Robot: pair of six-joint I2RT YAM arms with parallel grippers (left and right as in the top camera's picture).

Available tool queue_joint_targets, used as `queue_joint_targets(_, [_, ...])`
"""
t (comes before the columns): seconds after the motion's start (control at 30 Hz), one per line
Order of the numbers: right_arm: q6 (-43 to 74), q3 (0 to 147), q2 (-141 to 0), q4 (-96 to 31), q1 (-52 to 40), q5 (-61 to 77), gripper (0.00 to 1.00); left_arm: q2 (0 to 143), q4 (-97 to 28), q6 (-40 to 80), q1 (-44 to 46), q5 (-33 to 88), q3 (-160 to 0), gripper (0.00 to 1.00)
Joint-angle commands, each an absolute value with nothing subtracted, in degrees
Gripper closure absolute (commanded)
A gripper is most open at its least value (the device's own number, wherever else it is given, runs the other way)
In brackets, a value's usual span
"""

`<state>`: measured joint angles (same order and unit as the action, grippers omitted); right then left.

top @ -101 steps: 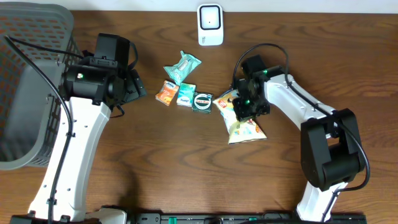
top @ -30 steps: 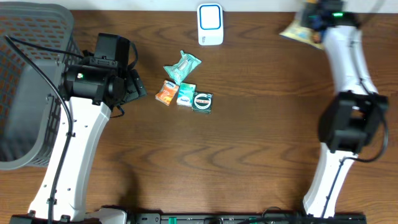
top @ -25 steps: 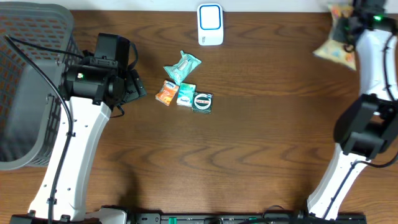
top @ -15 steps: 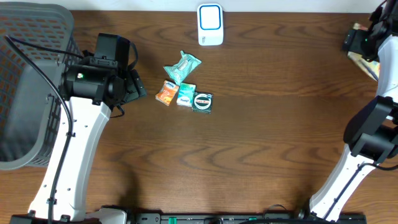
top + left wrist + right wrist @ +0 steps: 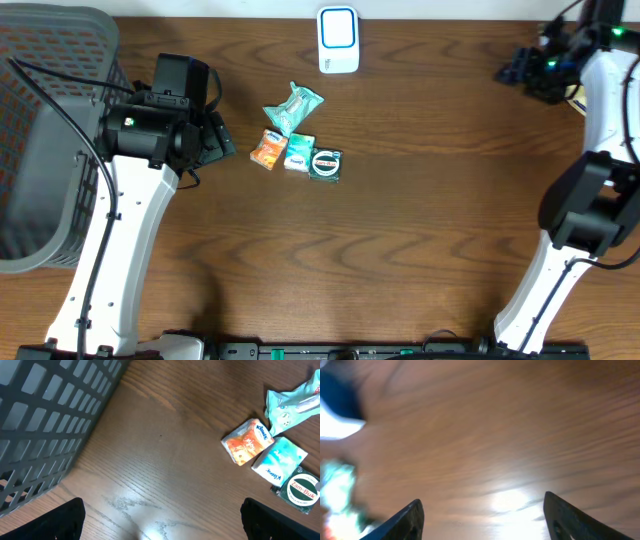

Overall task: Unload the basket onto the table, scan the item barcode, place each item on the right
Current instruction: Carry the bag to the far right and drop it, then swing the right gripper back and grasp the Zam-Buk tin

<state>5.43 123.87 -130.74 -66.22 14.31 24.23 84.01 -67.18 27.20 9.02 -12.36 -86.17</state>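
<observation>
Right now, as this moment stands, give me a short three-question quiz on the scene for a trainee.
1. True or false: the right gripper is holding an item.
2. Which lies closest to the Zam-Buk tin? A) orange Kleenex pack B) teal Kleenex pack C) grey basket
3. In the overhead view, how many small items make up the cluster near the white scanner?

Key: 1. False; its jaws stand apart with nothing between them. 2. B; it lies right beside the tin. 3. Four.
</observation>
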Motion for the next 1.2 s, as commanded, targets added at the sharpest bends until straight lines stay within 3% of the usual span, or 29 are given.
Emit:
queue_joint_targets(0.0, [6.0, 121.3, -130.5, -67.8, 7.6, 34.0, 0.28, 84.2, -67.4, 27.7, 8.8, -13.1, -86.1, 0.02])
queue_joint_targets(0.1, [5.9, 118.5, -130.5, -66.9, 1.8, 34.0, 0.25, 84.2, -67.4, 27.7, 8.8, -13.1, -86.1, 0.03])
queue_joint_targets(0.23, [6.3, 115.1, -130.5, -64.6, -7.6, 30.2, 0.38, 84.2, -67.4, 27.7, 8.8, -13.1, -86.1, 0.02])
queue_joint_targets(0.33, [9.3, 114.5, -130.5, -63.3, -13.2, 29.2, 0.39, 84.2, -67.4, 27.7, 8.8, -13.1, -86.1, 0.02])
queue_joint_targets(0.67, [23.9, 114.0, -130.5, -64.6, -30.2, 2.3, 0.41, 84.2, -67.4, 27.7, 8.8, -13.1, -86.1, 0.02])
queue_joint_targets(0.97, [31.2, 108.7, -130.5, -62.8, -39.2, -8.6, 0.39, 84.2, -67.4, 27.7, 8.8, -13.1, -86.1, 0.02])
queue_joint_targets(1.17, [33.4, 103.3, -130.5, -57.4, -40.1, -12.2, 0.35, 84.2, -67.4, 27.7, 8.8, -13.1, -86.1, 0.02])
